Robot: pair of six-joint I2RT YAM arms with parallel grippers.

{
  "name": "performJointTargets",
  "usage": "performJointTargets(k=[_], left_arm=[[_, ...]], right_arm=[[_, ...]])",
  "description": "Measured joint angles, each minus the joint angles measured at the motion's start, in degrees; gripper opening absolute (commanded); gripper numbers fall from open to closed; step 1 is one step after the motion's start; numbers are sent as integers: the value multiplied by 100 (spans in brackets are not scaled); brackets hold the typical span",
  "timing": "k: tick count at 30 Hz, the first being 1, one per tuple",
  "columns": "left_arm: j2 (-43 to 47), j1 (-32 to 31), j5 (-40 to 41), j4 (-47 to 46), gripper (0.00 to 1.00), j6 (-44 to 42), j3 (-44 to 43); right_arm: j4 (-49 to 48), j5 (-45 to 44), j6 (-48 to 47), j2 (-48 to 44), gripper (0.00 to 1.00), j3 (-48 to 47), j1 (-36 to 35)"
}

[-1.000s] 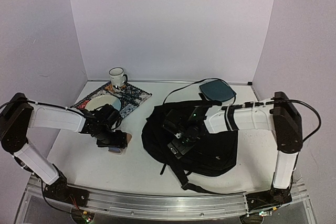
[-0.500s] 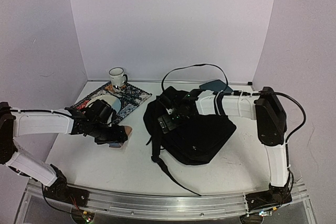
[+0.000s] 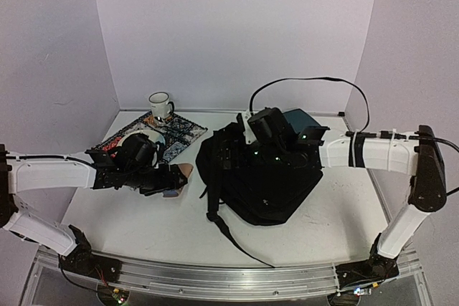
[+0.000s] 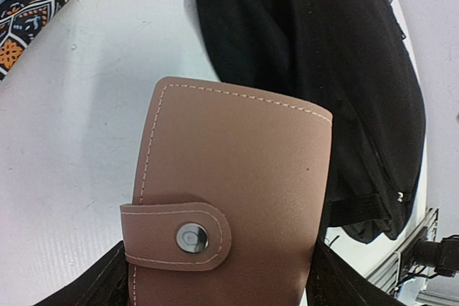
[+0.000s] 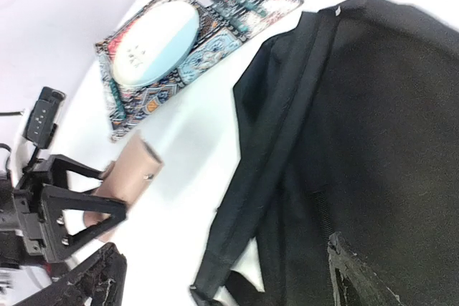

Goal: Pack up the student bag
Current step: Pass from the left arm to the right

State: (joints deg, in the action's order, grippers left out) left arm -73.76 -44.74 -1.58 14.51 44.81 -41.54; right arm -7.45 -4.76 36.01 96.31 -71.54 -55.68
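The student bag [image 3: 269, 180], a large floppy black backpack, lies at the table's middle with a strap trailing toward the front. It fills the right of the right wrist view [image 5: 373, 127] and the top of the left wrist view [image 4: 337, 69]. My left gripper [image 3: 168, 179] is shut on a brown leather wallet [image 4: 229, 191] with a snap tab, held just above the table left of the bag. The wallet also shows in the right wrist view [image 5: 130, 172]. My right gripper [image 3: 235, 150] hovers over the bag's left top edge with its jaws wide apart and nothing held.
A patterned mat [image 3: 183, 130] at the back left carries a light-blue plate [image 5: 154, 44] and a white mug [image 3: 159, 104]. A dark-teal rounded pad [image 3: 301, 116] lies behind the bag, partly hidden by my right arm. A black cable loops above the right arm.
My right arm swung up and to the right, and the bag shifted left and back, then stayed. My left gripper carried the wallet to the right, closer to the bag.
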Motion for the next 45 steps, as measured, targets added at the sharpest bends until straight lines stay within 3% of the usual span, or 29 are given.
performJointTargets(k=[4,12,19,25,33,36,45], left_arm=[[0,-139,19,-225,80,186,0],[-74,-634,191,-596,80,392,-42],[-218,-938,526,-721,80,455,-239],[-389,-1060,766,-831,80,449,-347],[-504,-1229,1025,-859,82,309,-377],[-493,-1238,1078,-862,87,252,-378],[26,-1209,1173,-900,98,-172,-376]], right_arm=[[-644,314,624,34,95,459,2],[-1510,706,1422,494,91,490,2],[-1782,915,1789,869,78,377,2],[-2068,1206,1996,964,60,356,0],[-2406,1472,2170,1062,13,344,1],[-2487,1478,2194,1062,0,344,4],[-2602,1637,1986,1039,0,505,42]])
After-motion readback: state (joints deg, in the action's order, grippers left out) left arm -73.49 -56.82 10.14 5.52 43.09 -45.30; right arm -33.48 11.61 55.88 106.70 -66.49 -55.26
